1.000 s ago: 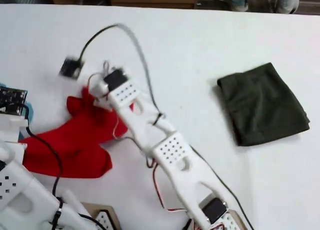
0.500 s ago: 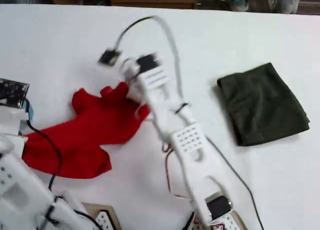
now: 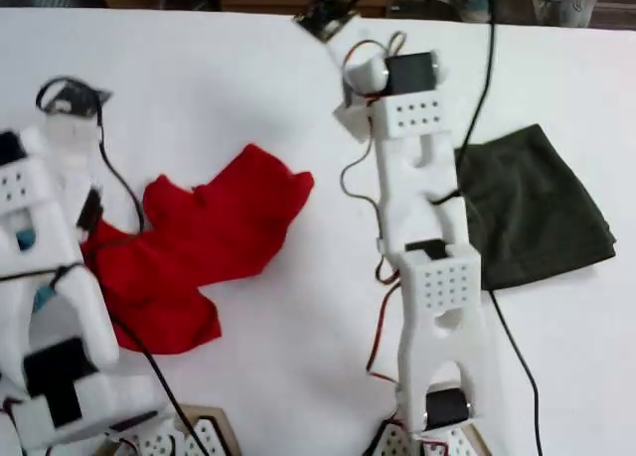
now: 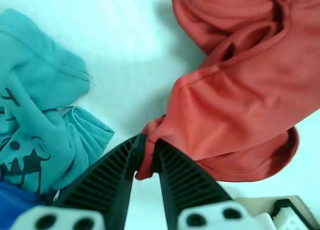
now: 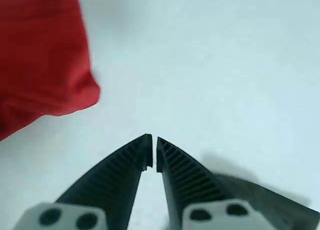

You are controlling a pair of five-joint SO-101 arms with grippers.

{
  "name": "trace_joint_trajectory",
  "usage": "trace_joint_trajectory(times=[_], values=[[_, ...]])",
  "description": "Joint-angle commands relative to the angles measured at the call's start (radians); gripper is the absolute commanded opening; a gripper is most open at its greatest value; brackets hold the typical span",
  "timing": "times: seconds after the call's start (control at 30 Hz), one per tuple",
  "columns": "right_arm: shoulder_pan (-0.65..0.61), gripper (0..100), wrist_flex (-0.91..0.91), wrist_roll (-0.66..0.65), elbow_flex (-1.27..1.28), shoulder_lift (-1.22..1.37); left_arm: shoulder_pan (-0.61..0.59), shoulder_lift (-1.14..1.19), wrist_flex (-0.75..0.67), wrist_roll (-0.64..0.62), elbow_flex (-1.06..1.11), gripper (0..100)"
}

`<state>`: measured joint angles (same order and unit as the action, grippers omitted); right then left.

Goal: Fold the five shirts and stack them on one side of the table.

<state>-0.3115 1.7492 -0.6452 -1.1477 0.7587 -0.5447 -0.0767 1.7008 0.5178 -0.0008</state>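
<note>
Where left end effector (image 4: 148, 144) pinches red shirt (image 4: 240, 104) | teal shirt (image 4: 35, 104) cropped

The table (image 3: 248, 88) is plain white; on it the red shirt (image 3: 209, 237) is one solid bright red with no print, and the folded shirt (image 3: 542, 208) is a plain dark olive green. The teal shirt (image 4: 40, 104) carries a black printed drawing, and the blue cloth (image 4: 10, 210) touching it is a plain deep blue. The left arm (image 3: 45, 267) and right arm (image 3: 427, 208) are white, and the left gripper (image 4: 147, 144) and right gripper (image 5: 151, 149) are black and ribbed on white bases.
</note>
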Motion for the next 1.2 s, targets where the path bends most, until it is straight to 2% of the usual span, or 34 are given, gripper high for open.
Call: trace_joint_trajectory(times=[0.0,0.07,0.13,0.23,0.37,0.47,0.57,0.9,1.03,1.17], values=[[-0.102,6.7,-0.097,-0.018,0.110,-0.079,-0.017,-0.002,0.064,-0.025,-0.128,2],[-0.116,14.6,-0.294,-0.011,0.114,-0.044,-0.051,-0.031,0.063,-0.021,-0.130,2],[-0.130,23.3,-0.455,0.063,0.114,0.004,-0.080,-0.057,0.066,-0.006,-0.130,2],[-0.182,33.0,-0.536,0.144,0.114,0.088,-0.124,-0.086,0.071,0.038,-0.128,2],[-0.237,29.7,-0.536,0.150,0.114,0.179,-0.189,-0.094,0.072,0.069,-0.128,2],[-0.252,24.2,-0.498,0.245,0.068,0.205,-0.222,-0.092,0.072,0.091,-0.128,2],[-0.245,20.9,-0.504,0.285,0.005,0.219,-0.229,-0.092,0.071,0.091,-0.128,2],[-0.286,20.8,-0.634,0.282,-0.046,0.378,-0.282,-0.098,0.078,0.087,-0.128,2],[-0.292,20.8,-0.674,0.201,-0.061,0.418,-0.305,-0.098,0.078,0.089,-0.128,2],[-0.292,20.8,-0.677,0.189,-0.061,0.446,-0.307,-0.098,0.078,0.091,-0.130,2]])
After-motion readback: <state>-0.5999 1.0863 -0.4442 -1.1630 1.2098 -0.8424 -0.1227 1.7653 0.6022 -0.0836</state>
